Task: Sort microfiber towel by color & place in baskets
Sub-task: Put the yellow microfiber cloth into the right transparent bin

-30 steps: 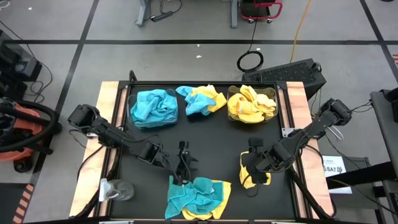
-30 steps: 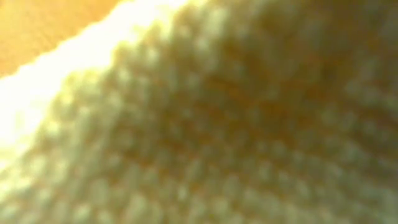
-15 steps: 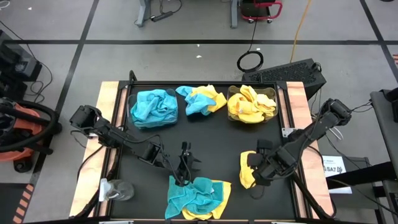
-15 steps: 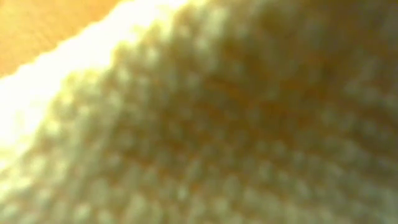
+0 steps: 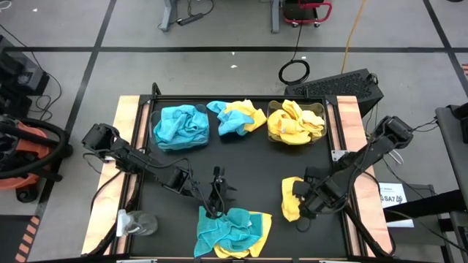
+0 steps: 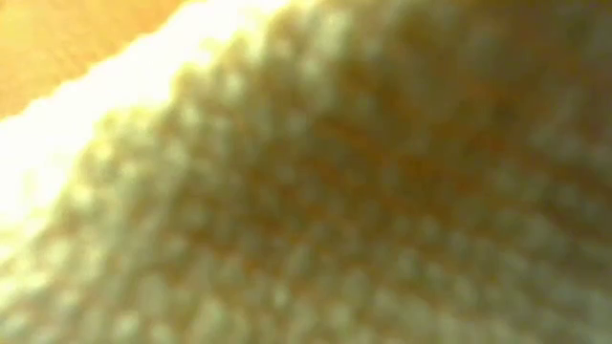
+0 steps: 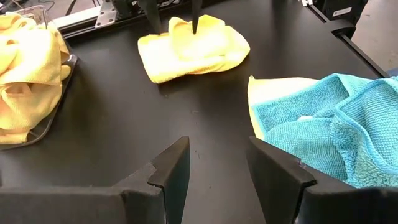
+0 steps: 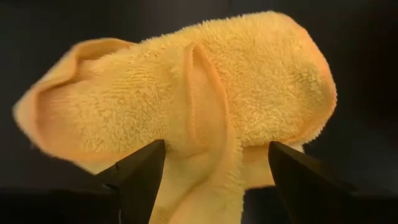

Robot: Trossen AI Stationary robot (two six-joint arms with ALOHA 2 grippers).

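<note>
The right gripper (image 5: 301,205) stands wide open over a crumpled yellow towel (image 5: 290,199), a raised fold between its fingers but nothing held, so I judge it must close there, while the half-open, empty left gripper (image 5: 213,203) waits beside the mixed pile (image 5: 232,232).

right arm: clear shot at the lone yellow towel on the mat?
Probably yes. The right gripper hangs just over the lone yellow towel, its fingers spread either side of a raised fold. Nothing lies between them; the mixed towel pile and the left gripper sit well aside.
</note>
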